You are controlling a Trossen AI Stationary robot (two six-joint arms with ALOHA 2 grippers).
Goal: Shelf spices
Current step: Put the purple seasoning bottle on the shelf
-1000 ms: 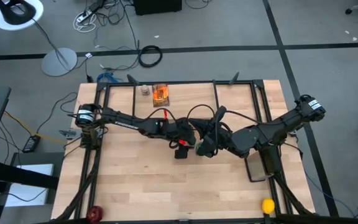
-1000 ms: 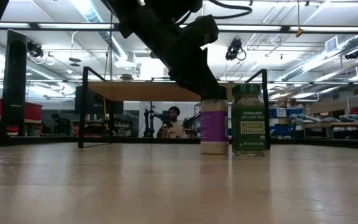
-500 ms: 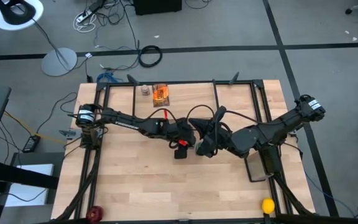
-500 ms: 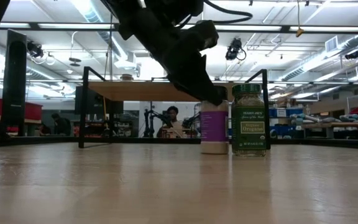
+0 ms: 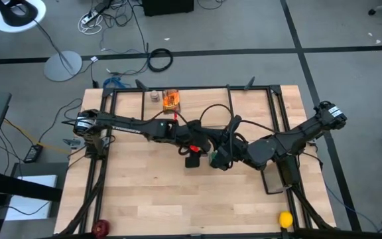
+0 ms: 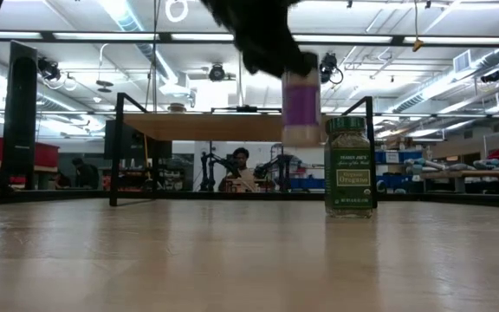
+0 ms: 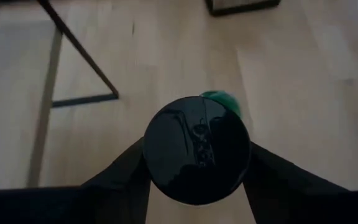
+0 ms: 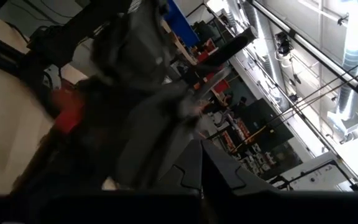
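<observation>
Counter (image 5: 144,192): shelf (image 6: 232,126) along far edge. Left tool (image 7: 197,180) mid-counter, clenched on purple-labelled jar (image 6: 300,106), jar lifted clear of counter. Oregano jar (image 6: 349,166) upright below, beside. Right tool (image 5: 215,158) adjacent; grip shut.

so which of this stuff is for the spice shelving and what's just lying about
For the job:
- purple-labelled dark-lidded jar, held by the left claw
- green-lidded herb jar
- orange-brown flat packet
- tiny pale-capped jar
- low wooden-topped shelf

Lying about:
- yellow ball
</observation>
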